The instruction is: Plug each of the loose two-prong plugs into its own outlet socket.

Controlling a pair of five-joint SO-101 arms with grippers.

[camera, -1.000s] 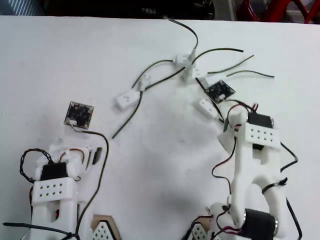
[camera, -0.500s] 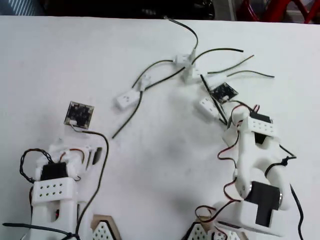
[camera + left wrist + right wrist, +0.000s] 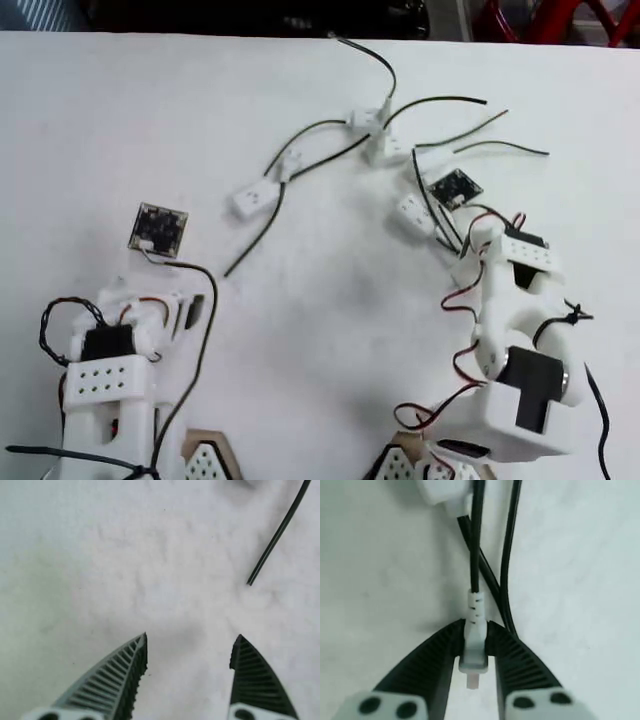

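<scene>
**Change over the last second.** In the high view, the right arm's hand has shifted slightly right, and its motor housing has moved up from the bottom of the frame. The small black circuit board [image 3: 452,187] of the arm's wrist camera has moved slightly toward the right edge of that view. The black cord [image 3: 430,205] crossing the board has swung with it. The left arm [image 3: 105,370] and the second circuit board [image 3: 158,228] have not moved.

**Grip state.** The right gripper [image 3: 474,630] is clamped on a white plug [image 3: 472,652]. The plug's cord runs out past the fingertips toward a white socket block [image 3: 440,492]. The left gripper [image 3: 192,642] is spread wide over bare table [image 3: 125,555] and grasps nothing. A loose wire end [image 3: 250,581] lies near it.

**Meaning.** We judge that the plug is secured and is being repositioned, carrying its cord along. As far as we can tell, no plug is seated yet. The other socket blocks [image 3: 257,197] lie apart near the table's middle.

**Markings.** We find no legible writing or labels on the plug, boards or blocks
</scene>
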